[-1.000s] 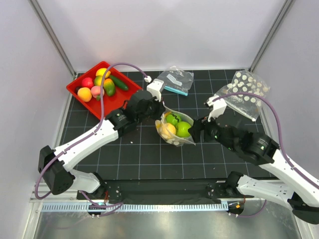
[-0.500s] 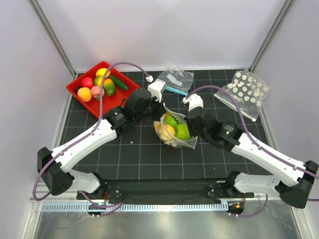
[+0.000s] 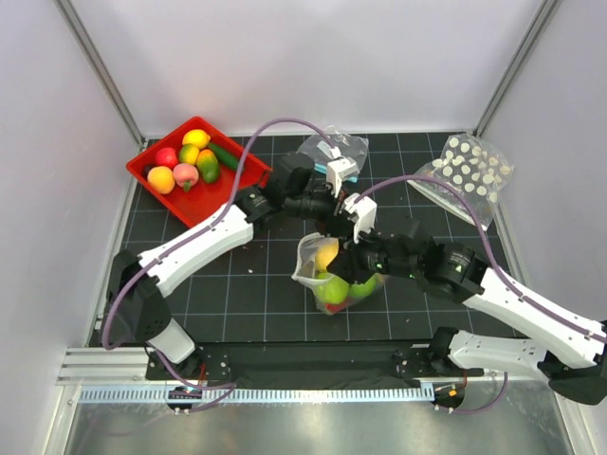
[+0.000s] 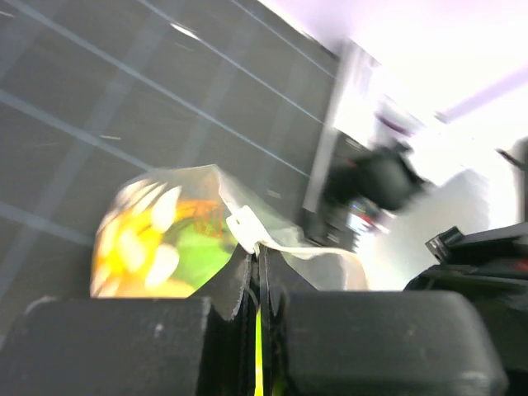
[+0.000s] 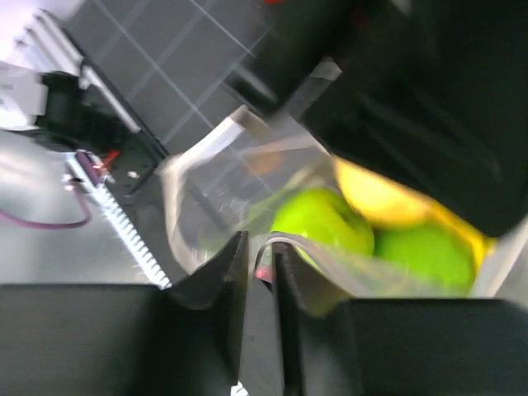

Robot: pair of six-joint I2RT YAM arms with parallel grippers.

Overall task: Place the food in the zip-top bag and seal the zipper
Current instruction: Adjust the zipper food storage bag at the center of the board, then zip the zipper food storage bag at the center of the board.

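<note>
Left pincer [image 4: 256,262]: my jaws are fully closed, with a fold of the zip-top bag [image 3: 327,270] clamped at its rim. Right pincer [image 5: 260,247]: my fingers stand almost together, the bag's rim film pinched in the narrow gap.

The bag hangs upright between my two pincers over the middle of the black gridded mat [image 3: 266,294]. I cannot tell whether it touches the mat. It is clear, floppy film, with pale patches showing in the left wrist view. The zipper [image 5: 216,140] is a narrow pale strip along the rim, and the mouth stands open. Inside are green round fruits [image 3: 332,289] below a yellow piece [image 3: 325,254].

More food lies in the red tray [image 3: 218,194] at rear left. A white-dotted bag [image 3: 465,175] lies at rear right.
</note>
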